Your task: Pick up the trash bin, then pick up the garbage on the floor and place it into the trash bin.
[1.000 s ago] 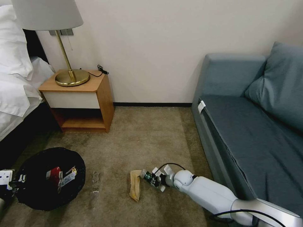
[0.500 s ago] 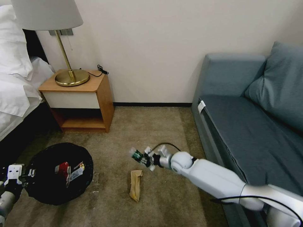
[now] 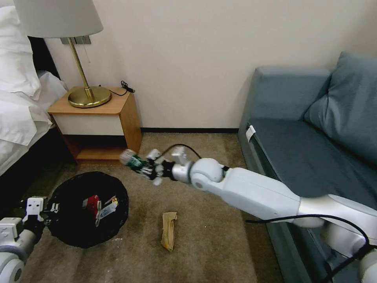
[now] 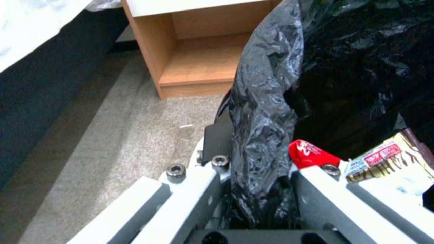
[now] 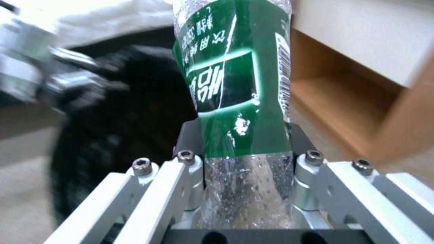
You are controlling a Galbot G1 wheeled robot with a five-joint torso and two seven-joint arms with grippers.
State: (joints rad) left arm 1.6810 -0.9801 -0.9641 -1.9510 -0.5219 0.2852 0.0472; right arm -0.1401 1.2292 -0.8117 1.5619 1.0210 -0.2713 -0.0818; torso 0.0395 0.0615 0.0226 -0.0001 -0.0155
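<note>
Carpet floor, mid-frame: right hand (image 3: pixel 146 168) clamped on clear green-labelled bottle (image 3: pixel 132 160), above black-lined trash bin (image 3: pixel 70 232) at lower left, its rim pinched by left hand (image 3: pixel 44 208). Tan wrapper (image 3: pixel 169 230) lies on carpet.

Hotel-style bedroom, bed (image 3: pixel 17 98) with white pillows and linen at the left, wooden nightstand (image 3: pixel 104 125) bearing a brass lamp (image 3: pixel 74 51), blue-grey sofa (image 3: pixel 314 157) along the right wall, beige carpet (image 3: pixel 184 173) throughout
</note>
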